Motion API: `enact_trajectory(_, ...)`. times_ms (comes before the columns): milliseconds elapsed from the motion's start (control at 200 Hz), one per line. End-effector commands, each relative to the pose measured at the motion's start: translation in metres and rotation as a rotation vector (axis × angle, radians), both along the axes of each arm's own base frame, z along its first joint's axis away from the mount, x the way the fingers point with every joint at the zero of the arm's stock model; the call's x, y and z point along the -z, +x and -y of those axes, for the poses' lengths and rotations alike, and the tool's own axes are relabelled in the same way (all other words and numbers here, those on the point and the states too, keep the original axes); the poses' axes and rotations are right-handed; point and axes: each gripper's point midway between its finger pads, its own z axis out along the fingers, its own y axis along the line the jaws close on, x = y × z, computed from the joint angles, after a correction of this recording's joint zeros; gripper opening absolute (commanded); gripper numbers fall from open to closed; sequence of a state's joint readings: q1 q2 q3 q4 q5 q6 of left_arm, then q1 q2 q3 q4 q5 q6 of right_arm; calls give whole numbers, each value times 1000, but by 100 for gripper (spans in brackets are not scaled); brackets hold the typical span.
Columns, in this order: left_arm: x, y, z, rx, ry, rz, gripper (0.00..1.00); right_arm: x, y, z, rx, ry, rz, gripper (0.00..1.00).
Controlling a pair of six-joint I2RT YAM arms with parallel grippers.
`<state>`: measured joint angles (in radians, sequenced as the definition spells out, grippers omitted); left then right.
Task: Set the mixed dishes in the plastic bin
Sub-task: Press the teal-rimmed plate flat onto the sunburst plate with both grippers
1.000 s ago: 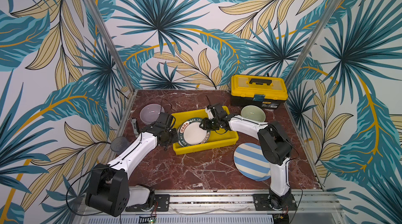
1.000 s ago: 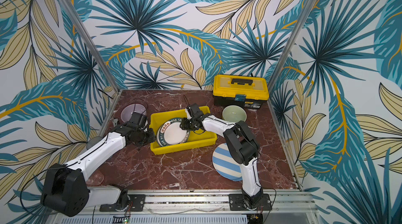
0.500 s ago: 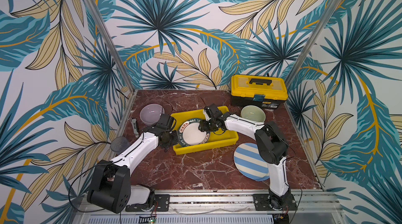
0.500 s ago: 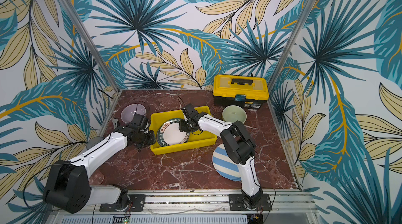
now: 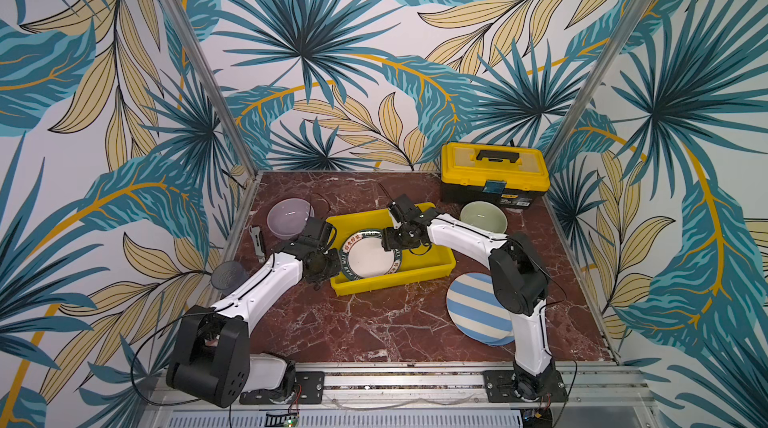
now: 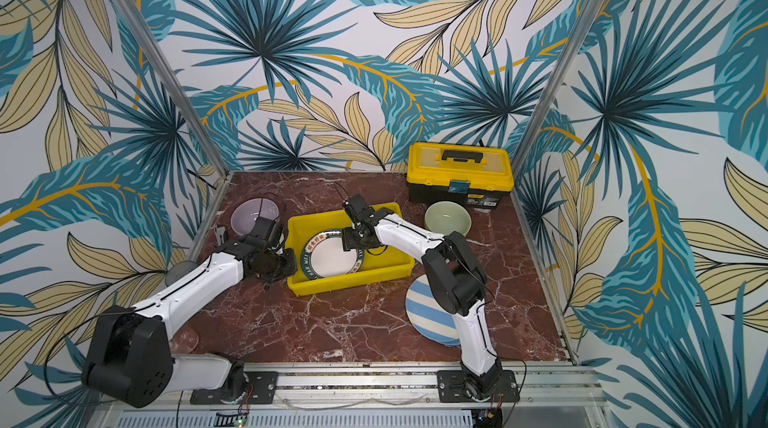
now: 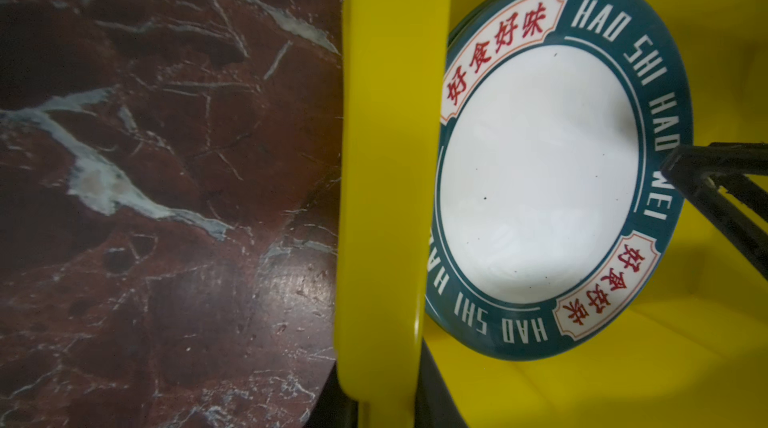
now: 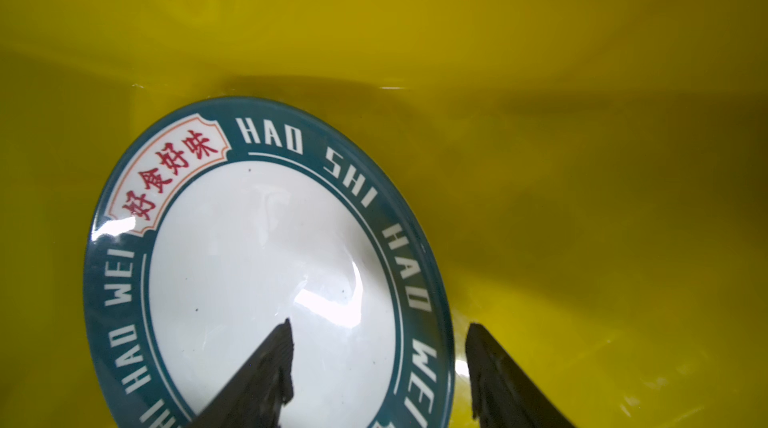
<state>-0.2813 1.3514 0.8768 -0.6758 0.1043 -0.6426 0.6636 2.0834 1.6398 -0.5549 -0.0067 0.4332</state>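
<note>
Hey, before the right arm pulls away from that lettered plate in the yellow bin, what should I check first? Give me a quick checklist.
1. Lettered plate inside the yellow bin: ok.
2. Plate lying flat: cannot tell; its edge sits near the bin's wall.
3. Right gripper open: ok.
4. Its fingers clear of the plate: not ok, they straddle its rim.
5. Left gripper clamped on the bin's rim: ok.
6. Striped plate, green bowl, lilac bowl binned: not ok, all on the table.
</note>
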Motion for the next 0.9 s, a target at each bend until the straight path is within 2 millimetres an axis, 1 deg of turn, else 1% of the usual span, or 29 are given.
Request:
enact_trajectory(0,4,2,-3,0,11,6,21,-6,-5,9,6,-71,-4,68)
enact_trajectory(65,4,2,-3,1,10,7,22,-7,-3,16,26,-106,-2,68)
enact_trajectory(155,4,2,-3,1,10,8,22,-5,-2,21,43,-138,-3,73)
enact_trajectory(280,3,2,-3,0,7,10,21,5,-3,23,58,-158,-31,75)
enact_trajectory(421,3,2,-3,1,10,12,21,15,-5,16,58,-142,-59,75)
enact_trajectory(616,5,5,-2,3,14,15,21,28,-9,8,54,-118,-99,70)
enact_trajectory(656,5,6,-3,4,15,17,18,30,-11,6,51,-117,-108,70)
enact_trajectory(781,7,9,-2,5,13,19,17,32,-13,-1,38,-89,-121,68)
enact_trajectory(896,5,17,0,9,14,29,17,32,-15,-8,28,-56,-130,68)
